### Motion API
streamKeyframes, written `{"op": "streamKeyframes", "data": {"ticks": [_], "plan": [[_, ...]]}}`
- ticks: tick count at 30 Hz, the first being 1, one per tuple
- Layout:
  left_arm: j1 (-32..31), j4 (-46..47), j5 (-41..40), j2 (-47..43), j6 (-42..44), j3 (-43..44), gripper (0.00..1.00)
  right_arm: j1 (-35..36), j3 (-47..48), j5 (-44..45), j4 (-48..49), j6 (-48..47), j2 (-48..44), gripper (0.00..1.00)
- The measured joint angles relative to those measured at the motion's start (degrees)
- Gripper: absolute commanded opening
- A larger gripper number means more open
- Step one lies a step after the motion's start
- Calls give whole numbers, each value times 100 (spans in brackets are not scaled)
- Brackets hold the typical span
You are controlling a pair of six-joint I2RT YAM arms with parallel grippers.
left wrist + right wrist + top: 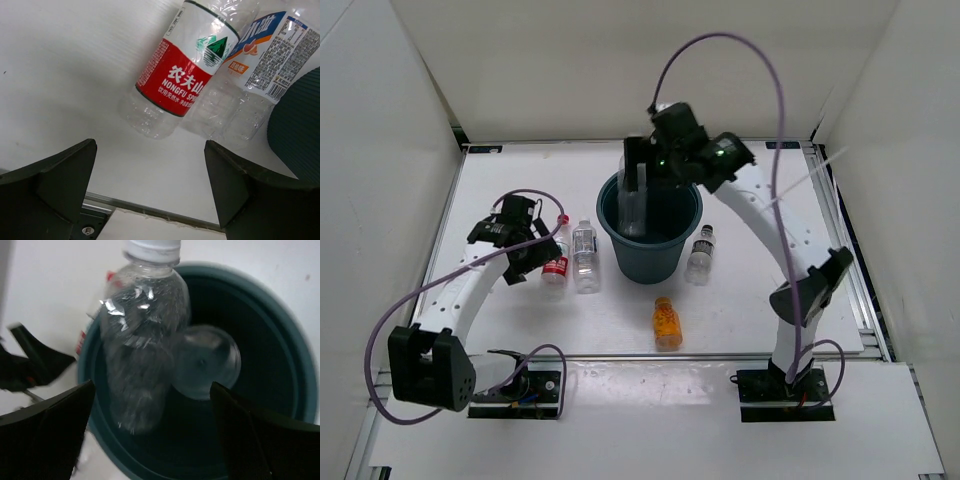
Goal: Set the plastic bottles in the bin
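Note:
The teal-grey bin (665, 262) stands mid-table. My right gripper (642, 172) hangs open over its far left rim. In the right wrist view the open gripper (150, 410) is above the bin (280, 335); a clear white-capped bottle (142, 340) is blurred, loose between the jaws and partly inside, next to another clear bottle (207, 367) in the bin. My left gripper (525, 258) is open and empty beside a red-label bottle (556, 262) and a clear bottle (585, 256). In the left wrist view the gripper (150, 165) is short of both bottles (187, 75) (260, 65).
A clear dark-capped bottle (700, 254) lies just right of the bin. The short orange bottle (666, 323) lies in front of it. White walls close in the table on three sides. The bin wall (300, 130) shows at the right of the left wrist view.

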Motion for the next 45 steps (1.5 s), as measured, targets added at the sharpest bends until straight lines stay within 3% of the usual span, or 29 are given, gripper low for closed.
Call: {"op": "streamKeyframes", "data": {"ticks": [5,12,19,21,24,28,31,35,41,45], "plan": [[0,337,177,260,-4,0,100,197,-380,254,-328,-210,109,100],[0,1082,238,745,2,-44,100,-238,-374,649,-345,-354,-1403,100],[0,1545,175,2164,136,35,100,-181,-153,667,-828,-420,-1818,100],[-4,1580,162,2535,155,72,89,-181,-155,667,-1003,-424,-1729,100],[-4,1556,96,2647,181,120,58,-188,-162,669,-1178,-422,-1624,100],[-4,1373,-17,2393,177,291,53,-264,-310,680,-1270,-363,-1648,100],[-11,828,-236,2015,-24,765,54,-501,-739,693,-1287,-214,-1786,100],[-133,391,-610,1132,-345,2135,59,-953,-1534,673,-1331,92,-2035,100],[-691,1432,-461,79,-299,3410,65,-2107,-3161,98,-1167,627,-2590,100],[-1440,1952,-262,472,-26,3947,70,-2850,-3762,-442,-1097,940,-2634,100]]}}
